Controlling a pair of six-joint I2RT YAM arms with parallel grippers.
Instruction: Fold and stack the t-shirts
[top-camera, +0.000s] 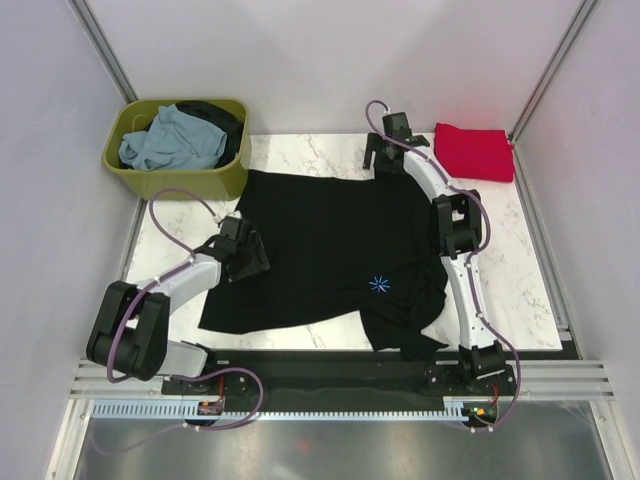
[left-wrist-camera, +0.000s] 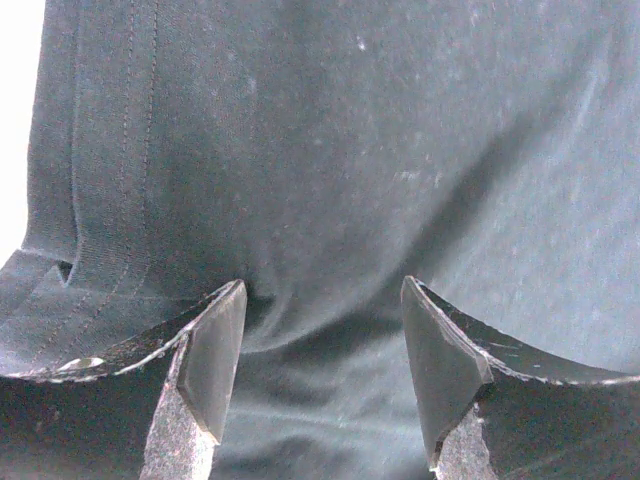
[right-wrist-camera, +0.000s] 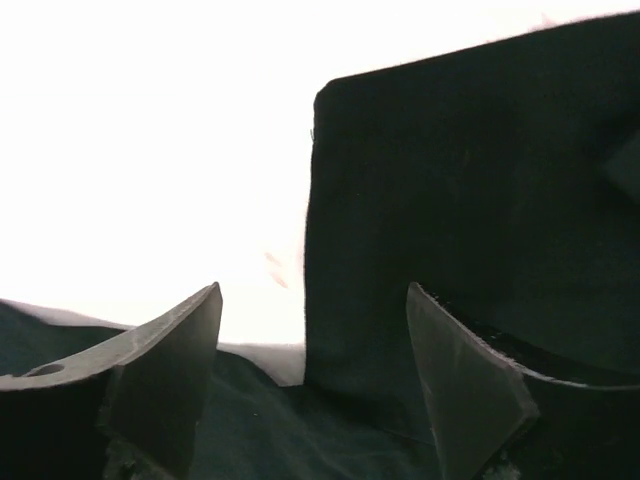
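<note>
Black t-shirt (top-camera: 325, 235) spread flat mid-table, blue starburst print (top-camera: 379, 285) face up, near-right corner bunched by the right arm's base. Red t-shirt (top-camera: 473, 152) folded at the far right corner, well apart. Pale blue-grey t-shirt (top-camera: 168, 140) and another dark t-shirt (top-camera: 222, 118) heaped in the green tub (top-camera: 175, 181), far left. Left gripper (top-camera: 248, 256) on the black shirt's left edge, jaws wide apart, cloth under them, nothing pinched. Right gripper (top-camera: 383, 156) at the shirt's far edge, jaws likewise spread, holding nothing. Marble table (top-camera: 520, 290).
</note>
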